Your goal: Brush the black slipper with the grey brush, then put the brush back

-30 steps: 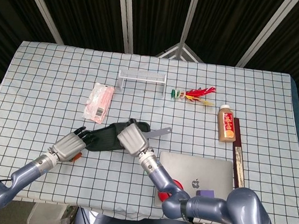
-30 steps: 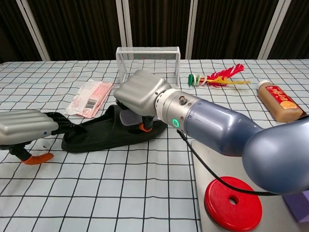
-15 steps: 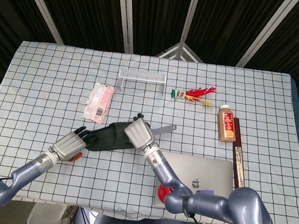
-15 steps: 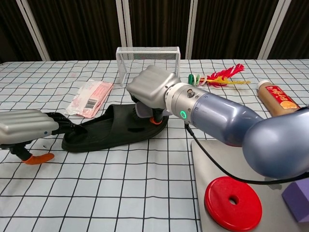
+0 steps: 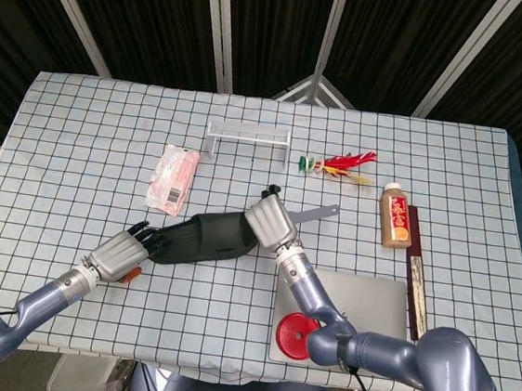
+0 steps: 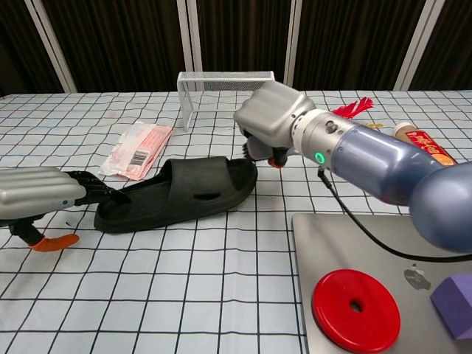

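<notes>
A black slipper (image 5: pixel 202 237) is lying on its sole on a bench (image 5: pixel 80 139) covered in a white checked cloth, toe end pointing toward the robot's right. The left hand (image 5: pixel 116 257) is resting at the heel end, its dark fingers (image 6: pixel 92 188) touching the slipper's heel. The right hand (image 6: pixel 269 118) is hovering just past the toe end, its fingers curled tightly around a grey brush (image 5: pixel 313 215), whose handle is sticking out to the right in the head view. A pink packet (image 5: pixel 174 178), a white wire rack (image 5: pixel 248 136), a brown bottle (image 5: pixel 395 217) and a silver laptop (image 5: pixel 362 300) carrying a red disc (image 6: pixel 356 301) are also sitting on the bench.
</notes>
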Motion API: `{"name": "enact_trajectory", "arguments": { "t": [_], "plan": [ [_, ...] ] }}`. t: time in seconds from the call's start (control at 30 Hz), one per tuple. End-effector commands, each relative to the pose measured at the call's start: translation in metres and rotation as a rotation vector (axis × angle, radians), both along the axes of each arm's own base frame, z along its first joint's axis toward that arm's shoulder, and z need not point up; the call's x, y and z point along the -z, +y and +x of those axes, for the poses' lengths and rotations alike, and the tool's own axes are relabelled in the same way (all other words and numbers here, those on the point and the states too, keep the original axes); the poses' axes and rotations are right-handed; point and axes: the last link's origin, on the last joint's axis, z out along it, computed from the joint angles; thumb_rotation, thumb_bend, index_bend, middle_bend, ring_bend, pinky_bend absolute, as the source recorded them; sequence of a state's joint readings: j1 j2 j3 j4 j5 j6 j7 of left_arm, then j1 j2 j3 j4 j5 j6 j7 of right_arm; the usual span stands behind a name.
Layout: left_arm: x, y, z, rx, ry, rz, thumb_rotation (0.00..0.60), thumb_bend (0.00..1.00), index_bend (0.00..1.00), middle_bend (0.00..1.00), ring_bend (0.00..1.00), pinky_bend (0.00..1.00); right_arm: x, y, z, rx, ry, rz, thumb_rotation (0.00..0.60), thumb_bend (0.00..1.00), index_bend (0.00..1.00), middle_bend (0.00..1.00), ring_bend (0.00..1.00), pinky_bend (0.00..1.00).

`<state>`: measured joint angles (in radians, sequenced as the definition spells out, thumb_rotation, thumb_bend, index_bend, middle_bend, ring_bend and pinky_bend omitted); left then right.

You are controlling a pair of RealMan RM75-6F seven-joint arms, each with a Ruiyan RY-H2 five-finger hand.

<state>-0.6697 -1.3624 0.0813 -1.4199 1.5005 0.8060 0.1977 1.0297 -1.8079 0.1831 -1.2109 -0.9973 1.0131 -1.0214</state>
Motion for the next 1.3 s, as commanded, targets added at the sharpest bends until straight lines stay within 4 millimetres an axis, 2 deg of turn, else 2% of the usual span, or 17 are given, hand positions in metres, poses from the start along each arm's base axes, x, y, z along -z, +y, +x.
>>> {"name": "enact_trajectory", "arguments": {
  "t": [0.03, 0.17, 0.3, 0.5, 0.7, 0.83, 1.17, 1.2, 1.3],
  "plan": [
    [-0.006, 0.001, 0.002, 0.008, -0.029, 0.023, 0.6, 0.55, 0.0, 0.05, 0.07, 0.02, -0.011, -0.004, -0.018, 0.028, 0.008, -0.023, 0.6, 0.57, 0.71, 0.64, 0.42, 0.34],
    [-0.015, -0.004, 0.005, 0.019, -0.079, 0.033, 0.6, 0.43, 0.0, 0.02, 0.06, 0.02, -0.026, -0.007, -0.034, 0.068, -0.009, -0.05, 0.6, 0.57, 0.71, 0.64, 0.42, 0.34],
    [-0.029, -0.014, 0.018, 0.086, -0.144, 0.049, 0.6, 0.34, 0.0, 0.02, 0.05, 0.02, -0.04, -0.006, -0.044, 0.125, -0.066, -0.066, 0.6, 0.57, 0.71, 0.64, 0.42, 0.34],
    [-0.063, -0.033, 0.024, 0.123, -0.256, 0.09, 0.6, 0.32, 0.0, 0.0, 0.0, 0.02, -0.055, 0.002, -0.067, 0.198, -0.06, -0.087, 0.6, 0.57, 0.71, 0.64, 0.42, 0.34],
    [-0.088, -0.05, 0.018, 0.104, -0.331, 0.128, 0.6, 0.32, 0.0, 0.0, 0.0, 0.01, -0.054, 0.007, -0.09, 0.286, -0.026, -0.064, 0.6, 0.57, 0.71, 0.64, 0.42, 0.34],
    [-0.083, -0.063, 0.0, 0.074, -0.323, 0.072, 0.6, 0.31, 0.0, 0.0, 0.0, 0.0, -0.046, 0.014, -0.1, 0.304, 0.021, -0.025, 0.6, 0.57, 0.71, 0.64, 0.42, 0.34],
    [-0.07, -0.055, -0.014, 0.019, -0.304, 0.01, 0.6, 0.3, 0.0, 0.0, 0.0, 0.0, -0.023, 0.029, -0.12, 0.312, 0.119, 0.031, 0.6, 0.57, 0.7, 0.64, 0.42, 0.34],
    [-0.07, -0.055, -0.015, 0.018, -0.302, 0.012, 0.6, 0.3, 0.0, 0.0, 0.0, 0.0, -0.023, 0.03, -0.12, 0.312, 0.118, 0.032, 0.6, 0.57, 0.68, 0.62, 0.42, 0.34],
    [-0.071, -0.054, -0.017, 0.012, -0.298, 0.013, 0.6, 0.29, 0.0, 0.0, 0.0, 0.0, -0.021, 0.03, -0.12, 0.307, 0.128, 0.033, 0.6, 0.57, 0.51, 0.48, 0.38, 0.34]
  ]
}}
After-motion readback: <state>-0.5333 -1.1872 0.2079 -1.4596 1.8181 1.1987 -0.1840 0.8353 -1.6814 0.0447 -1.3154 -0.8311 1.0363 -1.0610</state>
